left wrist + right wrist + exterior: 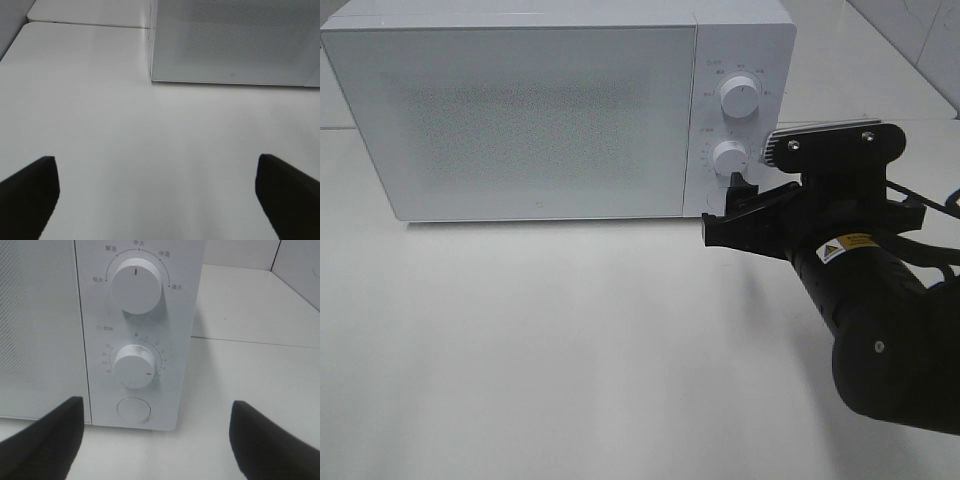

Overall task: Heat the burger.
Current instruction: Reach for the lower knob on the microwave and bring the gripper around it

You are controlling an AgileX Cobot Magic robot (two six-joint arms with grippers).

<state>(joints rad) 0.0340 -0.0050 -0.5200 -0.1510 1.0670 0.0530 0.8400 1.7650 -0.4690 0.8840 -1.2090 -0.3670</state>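
High cam first: white microwave [520, 120] fills the upper left and middle of the frame, door [530, 120] shut and frosted, sitting on a white table [520, 350]; control panel on its right side has an upper knob [739, 97] and a lower knob [730, 157]. The black right arm [880, 330] comes in from the lower right corner, and the right gripper [725, 212] is just in front of the panel's bottom corner, right under the lower knob; can't tell from here if it's touching anything.

Left wrist cam: left gripper [157, 200] is spread wide with nothing between the fingers [27, 195], just bare table [100, 110]; the microwave's [235, 40] door side is well ahead of it.

Right wrist cam: right gripper [157, 440] is also spread apart and empty, facing the control panel [145, 330]; upper knob [136, 286] has its red mark pointing straight at the middle label; lower knob [134, 366] has its red mark turned off the 0; a round button [133, 409] sits below that, closest to the fingers [45, 440].

The burger doesn't show in any view, and you can't see through the door; so can't say where it is.
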